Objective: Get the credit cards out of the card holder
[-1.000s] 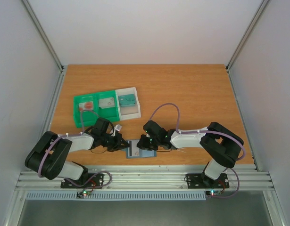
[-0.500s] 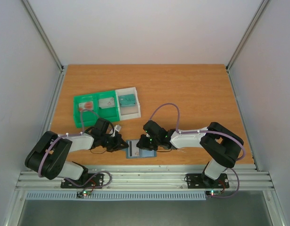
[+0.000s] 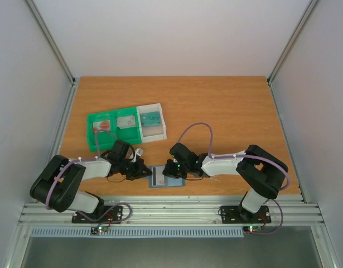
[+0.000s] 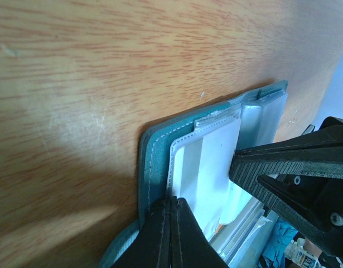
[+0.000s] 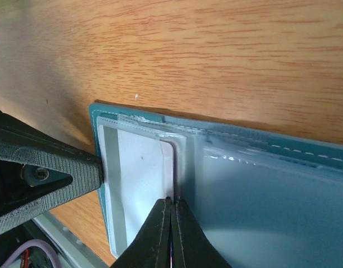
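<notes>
The blue-grey card holder (image 3: pixel 167 183) lies open near the table's front edge, between both grippers. A pale grey-white credit card (image 5: pixel 136 173) with a dark stripe sits in its left clear pocket; it also shows in the left wrist view (image 4: pixel 216 159) and from above (image 3: pixel 156 177). My left gripper (image 4: pixel 172 200) is shut at the outer edge of the holder (image 4: pixel 145 167), pinching its rim. My right gripper (image 5: pixel 172 200) is shut at the card's inner edge by the holder's (image 5: pixel 260 195) fold. From above, the left gripper (image 3: pixel 145 172) and right gripper (image 3: pixel 167 170) flank the holder.
A green tray (image 3: pixel 112 138) with a white bin (image 3: pixel 152 134) stands behind the left arm; a teal card (image 3: pixel 151 118) lies in the bin. The table's front edge and metal rails run just in front of the holder.
The left gripper has barely moved, and just as much of the white card shows in the holder. The right arm has barely moved.
</notes>
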Available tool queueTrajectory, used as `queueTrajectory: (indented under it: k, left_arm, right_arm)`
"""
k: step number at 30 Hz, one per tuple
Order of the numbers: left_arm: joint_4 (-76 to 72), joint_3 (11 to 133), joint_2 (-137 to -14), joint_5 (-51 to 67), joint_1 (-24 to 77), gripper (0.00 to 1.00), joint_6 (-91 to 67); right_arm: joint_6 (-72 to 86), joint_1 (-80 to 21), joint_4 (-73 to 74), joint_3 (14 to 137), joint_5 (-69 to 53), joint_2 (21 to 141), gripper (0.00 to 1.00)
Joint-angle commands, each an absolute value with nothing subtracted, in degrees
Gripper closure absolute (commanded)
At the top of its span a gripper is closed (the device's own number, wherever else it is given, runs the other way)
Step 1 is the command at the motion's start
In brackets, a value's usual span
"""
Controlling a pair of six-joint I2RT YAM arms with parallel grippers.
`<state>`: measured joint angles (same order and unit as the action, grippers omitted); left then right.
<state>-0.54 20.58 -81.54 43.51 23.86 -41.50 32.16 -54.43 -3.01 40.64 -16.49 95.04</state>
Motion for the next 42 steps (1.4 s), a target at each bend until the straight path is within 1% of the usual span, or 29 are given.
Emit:
queueTrajectory:
  k: [1,7,20,21,25,31,42]
  left_arm:
    - [0.57,20.39,-83.43,40.92,24.26,0.99,-40.08]
    - [0.79,20.57,-84.33,40.08,24.25,1.0,-39.38]
    - [0.62,19.6,-84.14,38.53,24.26,0.99,-38.83]
    - [-1.44,19.15,-83.96,38.49,24.26,0.99,-39.04]
    - [-4.88,17.95,-83.92,38.67,24.26,0.99,-41.04]
    - [-5.08,17.84,-84.17,37.47,24.21,0.99,-41.15]
    - [-5.11,16.94,-82.87,36.75,24.26,1.0,-41.83]
  right_arm:
    - [32.32,-54.74,-5.64,40.09,-17.2,95.24,0.99]
    - [32.2,-54.56,-4.68,38.51,-14.26,92.5,0.99]
    - [30.62,-54.33,-3.78,37.53,-13.52,90.12,0.99]
    - [30.65,-54.32,-3.89,37.41,-13.63,89.75,0.99]
    - [31.85,-54.14,-8.24,35.72,-15.5,89.25,0.99]
    - [33.9,-52.74,-11.33,32.52,-15.68,88.31,0.99]
    - [33.0,-51.52,-12.44,31.81,-17.85,88.16,0.99]
